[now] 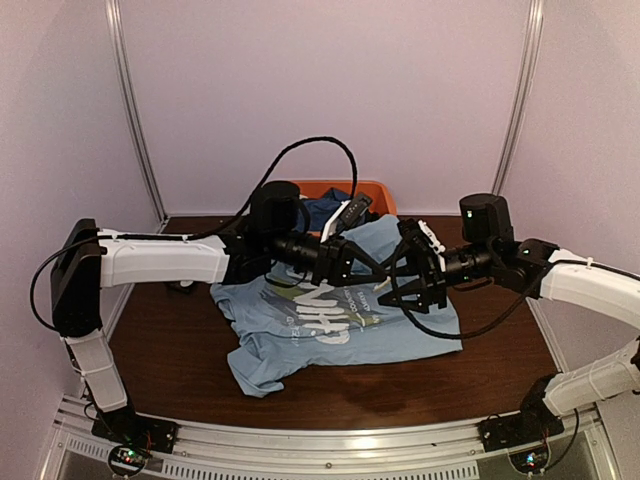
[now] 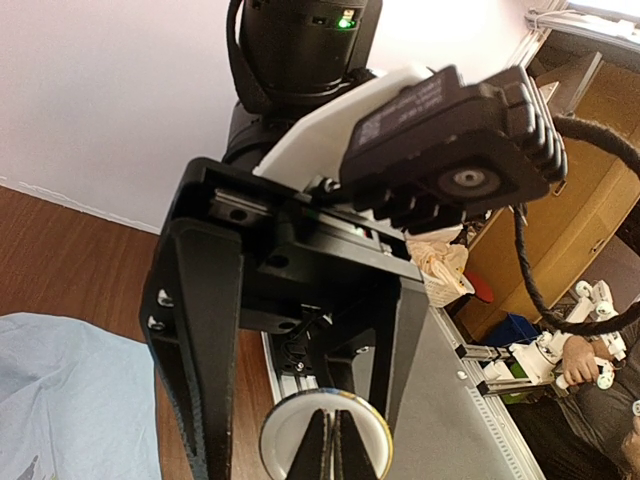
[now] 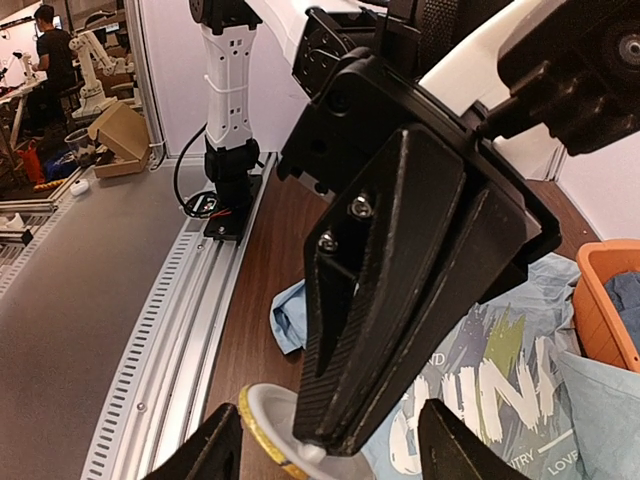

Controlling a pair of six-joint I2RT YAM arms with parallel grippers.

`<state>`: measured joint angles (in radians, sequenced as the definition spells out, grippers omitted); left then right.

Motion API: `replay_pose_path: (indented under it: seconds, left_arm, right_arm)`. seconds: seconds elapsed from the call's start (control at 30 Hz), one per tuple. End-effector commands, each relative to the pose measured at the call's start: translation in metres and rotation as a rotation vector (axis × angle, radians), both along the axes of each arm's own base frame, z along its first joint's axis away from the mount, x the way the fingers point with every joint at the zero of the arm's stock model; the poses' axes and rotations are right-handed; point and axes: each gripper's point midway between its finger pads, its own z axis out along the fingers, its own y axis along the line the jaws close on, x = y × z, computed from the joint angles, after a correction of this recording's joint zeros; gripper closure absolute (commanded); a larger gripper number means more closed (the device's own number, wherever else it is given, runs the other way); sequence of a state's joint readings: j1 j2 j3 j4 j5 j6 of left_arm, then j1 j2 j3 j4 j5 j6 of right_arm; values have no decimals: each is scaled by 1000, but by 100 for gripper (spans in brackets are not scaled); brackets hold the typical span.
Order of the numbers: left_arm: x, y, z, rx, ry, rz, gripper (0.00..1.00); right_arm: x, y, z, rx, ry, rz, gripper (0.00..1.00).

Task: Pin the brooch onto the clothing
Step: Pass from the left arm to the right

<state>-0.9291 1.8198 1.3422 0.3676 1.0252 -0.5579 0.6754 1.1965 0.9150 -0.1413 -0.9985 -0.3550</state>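
Round silvery brooch [image 2: 290, 436] is pinched in your left gripper's [image 3: 312, 438] closed jaws, above the light blue printed T-shirt [image 1: 300, 335] on the brown worktop [image 1: 170, 350]. Your right gripper's [image 3: 330, 462] jaws stand parted, one on each side of it.

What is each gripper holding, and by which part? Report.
The left gripper is shut on the brooch, pinching at the middle of its silvery side. The right gripper is open, its jaws around the brooch.
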Motion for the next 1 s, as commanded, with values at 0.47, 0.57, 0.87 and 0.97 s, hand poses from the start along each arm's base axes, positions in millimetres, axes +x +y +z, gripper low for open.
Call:
replay_pose_path:
  seconds: [0.47,0.57,0.87,0.97]
  left_arm:
    - [4,-2,11,-47,-22,0,100]
    - [5,-2,11,-48,-22,1,100]
    - [10,-2,8,-44,-6,13,100]
    - [18,-1,6,-34,17,35,89]
  right_arm:
    - [-2,1,-1,-15,22,16,83]
    - [-2,2,-1,-13,24,19,96]
    - [-5,-2,3,10,-6,15,100]
    - [-5,-2,3,5,-3,9,100]
